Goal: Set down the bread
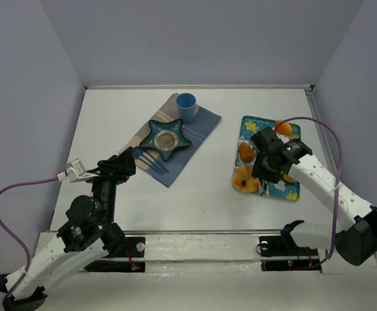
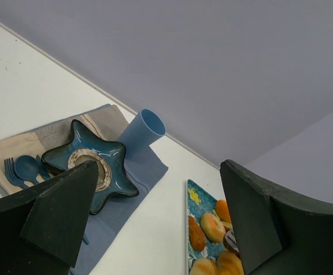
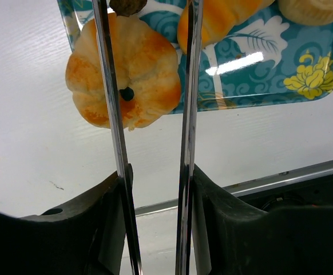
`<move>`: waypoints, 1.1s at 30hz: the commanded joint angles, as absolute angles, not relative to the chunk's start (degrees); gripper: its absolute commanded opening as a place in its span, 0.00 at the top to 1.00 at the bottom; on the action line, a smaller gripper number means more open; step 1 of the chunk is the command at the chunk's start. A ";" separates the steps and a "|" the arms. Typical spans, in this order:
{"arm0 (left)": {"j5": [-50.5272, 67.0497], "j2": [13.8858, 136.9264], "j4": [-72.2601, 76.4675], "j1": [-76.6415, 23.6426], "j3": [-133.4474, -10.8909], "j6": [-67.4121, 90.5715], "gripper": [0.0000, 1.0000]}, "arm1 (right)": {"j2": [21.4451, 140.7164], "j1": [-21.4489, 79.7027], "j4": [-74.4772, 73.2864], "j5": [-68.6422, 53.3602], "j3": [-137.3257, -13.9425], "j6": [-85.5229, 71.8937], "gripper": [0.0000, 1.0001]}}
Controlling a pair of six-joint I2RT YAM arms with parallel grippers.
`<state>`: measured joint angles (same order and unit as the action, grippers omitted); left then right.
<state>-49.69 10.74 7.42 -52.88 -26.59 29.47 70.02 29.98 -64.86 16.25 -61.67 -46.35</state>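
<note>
**Bread on the tray, only the left pincer open**

The top view shows the bench [image 1: 201, 201] with a teal tray [image 1: 292, 192] under the right pincer [image 1: 263, 167]. Only the left wrist view shows the left pincer [image 2: 158, 189] gaping, with a star plate [image 2: 89, 166] beyond its left finger. Only the right wrist view shows the arms of the tongs in the right pincer splayed apart, with an orange bun [image 3: 123, 71] behind the left one. Seen from above, the bread [image 1: 245, 151] lies on the tray just left of that pincer.
</note>
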 commanded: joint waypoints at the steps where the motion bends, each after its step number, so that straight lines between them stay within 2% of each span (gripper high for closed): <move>1: -52.29 10.37 10.02 -53.09 -25.75 30.50 0.01 | 66.09 29.62 -68.29 20.21 -68.02 -46.15 0.76; 4: -52.38 10.46 10.19 -53.09 -25.66 30.41 0.01 | 63.99 29.62 -65.23 17.06 -70.04 -40.55 0.82; 6: -52.47 10.63 10.20 -53.09 -25.75 30.50 0.01 | 62.76 29.62 -58.82 10.40 -70.14 -36.32 0.84; 11: -52.38 10.90 10.11 -53.09 -25.84 31.02 0.01 | 63.72 31.63 -41.94 -4.55 -68.82 -25.85 0.84; 15: -52.64 11.07 8.36 -53.09 -26.19 32.17 0.01 | 70.37 40.75 -31.66 -7.29 -69.43 -18.31 0.83; 17: -53.34 11.07 8.00 -53.09 -26.19 32.43 0.01 | 74.60 43.58 -28.66 -6.86 -73.45 -15.66 0.81; 21: -54.40 10.81 5.72 -53.09 -26.63 33.40 0.01 | 88.02 45.35 -27.60 -4.66 -81.37 -13.10 0.80; 22: -54.49 10.81 5.71 -53.09 -26.63 33.49 0.01 | 88.07 45.35 -27.60 -4.66 -82.69 -13.10 0.79; 26: -55.20 9.67 4.75 -53.09 -26.46 33.93 0.01 | 98.77 45.88 -27.77 -2.64 -88.32 -13.18 0.73; 33: -56.87 9.05 4.66 -53.09 -26.10 34.01 0.01 | 106.25 45.88 -30.32 -1.58 -93.34 -15.55 0.52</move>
<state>-52.60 9.61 2.66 -52.88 -26.59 32.69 105.91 45.74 -31.42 -2.87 -88.68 -15.22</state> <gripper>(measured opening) 0.990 0.460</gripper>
